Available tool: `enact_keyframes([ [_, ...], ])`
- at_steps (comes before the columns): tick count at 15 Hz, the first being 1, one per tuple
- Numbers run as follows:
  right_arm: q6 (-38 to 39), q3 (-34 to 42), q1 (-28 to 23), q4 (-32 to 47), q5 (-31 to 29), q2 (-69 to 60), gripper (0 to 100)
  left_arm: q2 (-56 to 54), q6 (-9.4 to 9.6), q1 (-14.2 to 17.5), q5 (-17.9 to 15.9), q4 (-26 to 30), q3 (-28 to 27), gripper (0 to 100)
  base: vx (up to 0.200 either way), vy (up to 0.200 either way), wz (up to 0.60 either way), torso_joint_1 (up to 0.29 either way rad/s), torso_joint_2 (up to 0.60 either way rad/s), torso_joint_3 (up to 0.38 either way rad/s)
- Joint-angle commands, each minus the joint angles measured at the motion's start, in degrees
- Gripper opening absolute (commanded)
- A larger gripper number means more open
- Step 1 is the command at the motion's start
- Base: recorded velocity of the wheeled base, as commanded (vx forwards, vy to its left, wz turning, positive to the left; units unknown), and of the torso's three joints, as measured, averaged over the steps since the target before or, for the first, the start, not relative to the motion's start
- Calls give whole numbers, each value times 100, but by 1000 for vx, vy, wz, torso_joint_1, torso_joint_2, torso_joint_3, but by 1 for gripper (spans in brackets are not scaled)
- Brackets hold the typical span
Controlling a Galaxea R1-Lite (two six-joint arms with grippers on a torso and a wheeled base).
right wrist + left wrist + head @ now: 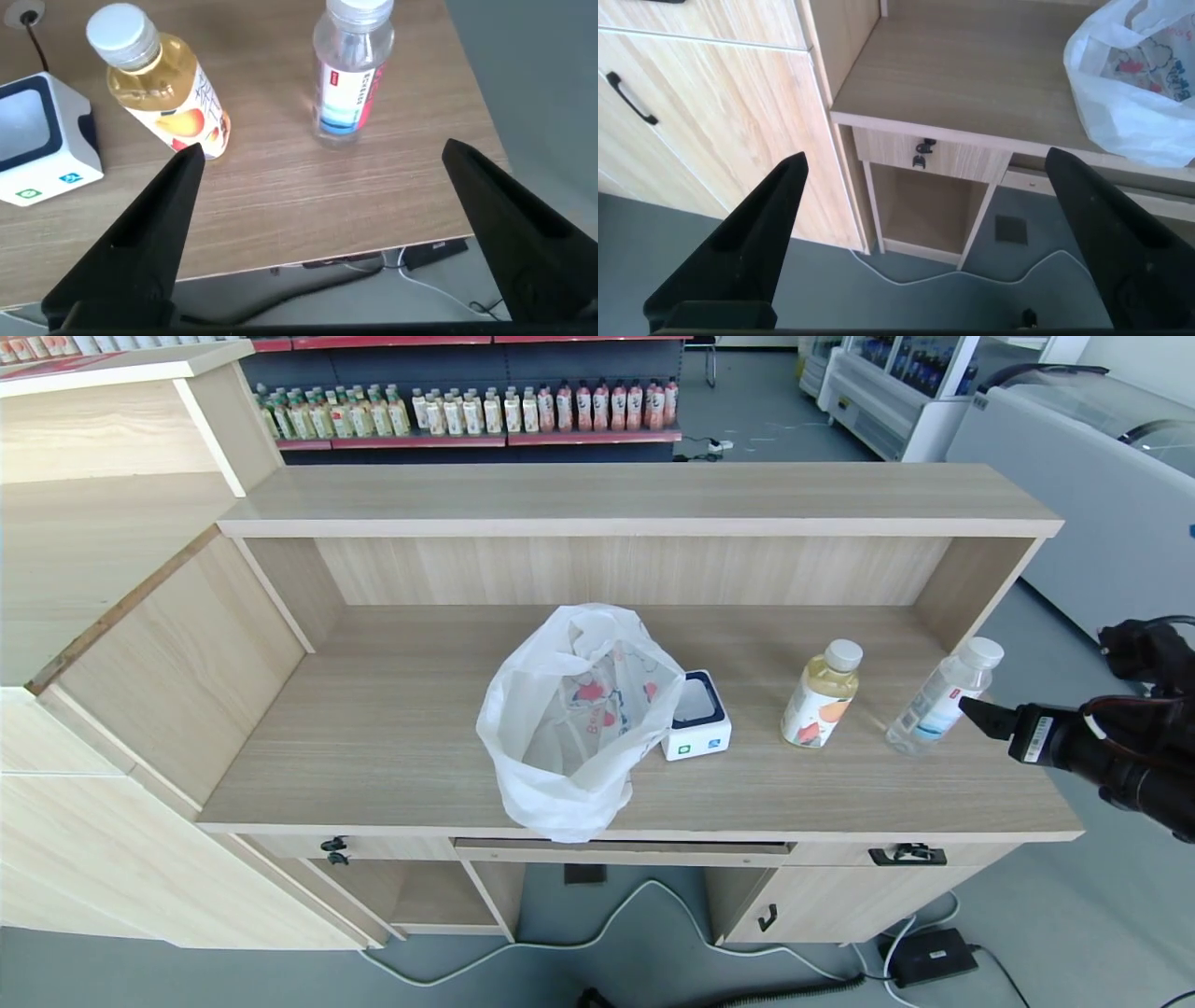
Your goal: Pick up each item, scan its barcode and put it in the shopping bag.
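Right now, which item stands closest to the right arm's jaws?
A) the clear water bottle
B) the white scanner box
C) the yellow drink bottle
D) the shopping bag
A: the clear water bottle stands at the counter's right end, directly ahead of the right arm's jaws, which are spread open, while the yellow drink bottle stands farther in, toward the scanner box.

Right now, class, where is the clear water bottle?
In the head view the clear water bottle stands at the right end of the counter, just right of the juice bottle, with the right claw close beside it.
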Motion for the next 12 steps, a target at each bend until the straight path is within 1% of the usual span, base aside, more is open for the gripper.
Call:
enact_keyframes([
  [1,193,16,362,-418,4,858,100,-2,-4,0,7,-1,0,100,0,0,0,0,0,0],
  [3,299,-107,661,-779,-31,1244,100,-2,-4,-9,-1,-1,0,100,0,0,0,0,0,0],
  [4,299,-168,705,-805,-75,1315,100,-2,-4,0,7,-1,0,100,0,0,0,0,0,0],
  [7,307,-458,854,-814,-567,1657,100,-2,-4,0,-1,-1,0,100,0,0,0,0,0,0],
  [8,334,-608,986,-814,-980,1842,100,-2,-4,0,7,-1,0,100,0,0,0,0,0,0],
  [10,492,-687,1144,-822,-1068,1948,100,-2,-4,0,-1,-1,0,100,0,0,0,0,0,0],
  [12,562,-1021,1329,-822,-1068,2132,100,-2,-4,0,7,-1,0,100,0,0,0,0,0,0],
])
